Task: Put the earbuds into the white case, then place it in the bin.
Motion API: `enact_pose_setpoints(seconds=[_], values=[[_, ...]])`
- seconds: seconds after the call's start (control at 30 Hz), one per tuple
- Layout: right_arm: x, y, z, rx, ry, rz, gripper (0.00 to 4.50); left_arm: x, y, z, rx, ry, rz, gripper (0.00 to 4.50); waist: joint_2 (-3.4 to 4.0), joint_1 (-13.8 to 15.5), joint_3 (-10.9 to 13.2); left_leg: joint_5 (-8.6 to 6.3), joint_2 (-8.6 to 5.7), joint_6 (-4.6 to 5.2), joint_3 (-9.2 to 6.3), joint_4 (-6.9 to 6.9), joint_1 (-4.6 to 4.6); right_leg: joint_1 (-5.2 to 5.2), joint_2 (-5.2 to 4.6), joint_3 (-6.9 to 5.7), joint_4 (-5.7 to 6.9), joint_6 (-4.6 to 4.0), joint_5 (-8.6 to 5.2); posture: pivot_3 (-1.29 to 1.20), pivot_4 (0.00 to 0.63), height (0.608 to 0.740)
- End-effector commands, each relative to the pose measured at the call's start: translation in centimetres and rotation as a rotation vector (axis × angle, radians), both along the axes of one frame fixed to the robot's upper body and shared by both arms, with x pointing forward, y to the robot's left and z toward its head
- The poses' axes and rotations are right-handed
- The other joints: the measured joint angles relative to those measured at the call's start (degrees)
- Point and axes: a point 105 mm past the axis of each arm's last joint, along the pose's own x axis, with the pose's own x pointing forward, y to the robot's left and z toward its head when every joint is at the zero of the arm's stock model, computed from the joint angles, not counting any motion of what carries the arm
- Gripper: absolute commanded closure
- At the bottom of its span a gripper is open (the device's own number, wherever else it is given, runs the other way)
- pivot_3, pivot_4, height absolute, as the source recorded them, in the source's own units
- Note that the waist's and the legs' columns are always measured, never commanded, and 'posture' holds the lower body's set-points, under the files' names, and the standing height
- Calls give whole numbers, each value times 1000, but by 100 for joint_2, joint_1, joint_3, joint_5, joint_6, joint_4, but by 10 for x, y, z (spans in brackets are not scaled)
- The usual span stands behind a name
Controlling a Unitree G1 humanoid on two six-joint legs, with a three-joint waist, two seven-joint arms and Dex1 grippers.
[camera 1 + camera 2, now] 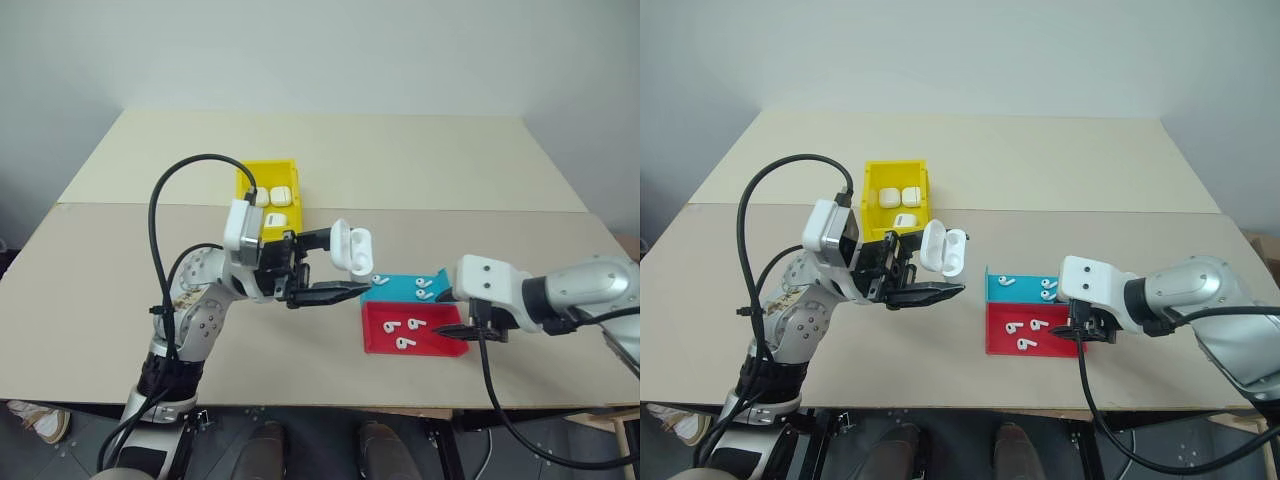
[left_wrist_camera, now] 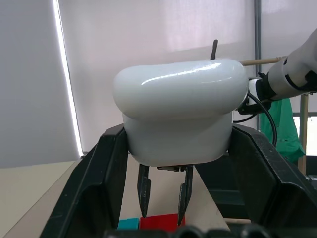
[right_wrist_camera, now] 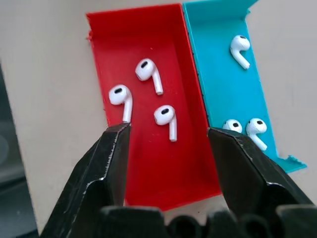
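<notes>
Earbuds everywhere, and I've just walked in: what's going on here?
The left gripper holds a small glossy white charging case above the table, lid flipped open. The right gripper, fingers apart and empty, hangs over the flat red tray with three tiny white stemmed earbuds. The flat blue tray has three more. The yellow plastic bin already contains closed cases.

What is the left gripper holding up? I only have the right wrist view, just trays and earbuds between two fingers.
Observer: The left gripper holds the white case, lid flipped open, above the table.
Operator: Anything in the bin already?
Observer: Yes, the yellow bin holds three closed white cases.
Operator: Where is the right gripper against the trays?
Observer: The right gripper sits over the red tray's right edge, fingers apart, empty.
</notes>
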Motion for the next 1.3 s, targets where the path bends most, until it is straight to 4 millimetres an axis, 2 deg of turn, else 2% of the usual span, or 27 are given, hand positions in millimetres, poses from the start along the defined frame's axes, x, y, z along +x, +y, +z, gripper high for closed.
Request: enact_pose_setpoints(seconds=[0.03,0.17,0.3,0.9,1.3], values=[[3,9,-7,-54,13,41,1521,-10,-3,5,-6,-39,-1,1744,0,-13,0,0,0,0,-1,0,0,-1,0,2,0,0,0,0,150,740],[2,27,-16,-74,67,75,1521,-15,-2,3,-8,-33,7,1744,1,6,0,-1,1,1,-17,-1,0,-3,0,3,0,0,0,0,150,740],[2,35,-27,-109,89,63,1521,-17,-2,3,-8,-27,22,1744,1,26,0,-1,-1,1,-34,0,-1,-2,-2,2,0,0,0,0,150,740],[-8,43,-36,-123,122,46,1521,-18,-3,1,-9,-18,33,1744,1,17,0,-1,-2,2,-40,0,-1,-2,-2,-2,0,0,0,0,150,740],[-6,45,-41,-102,143,46,1521,-20,-3,0,-12,-7,38,1744,1,15,1,-1,-2,2,-40,0,-1,-2,-2,-2,-1,0,0,0,150,740]])
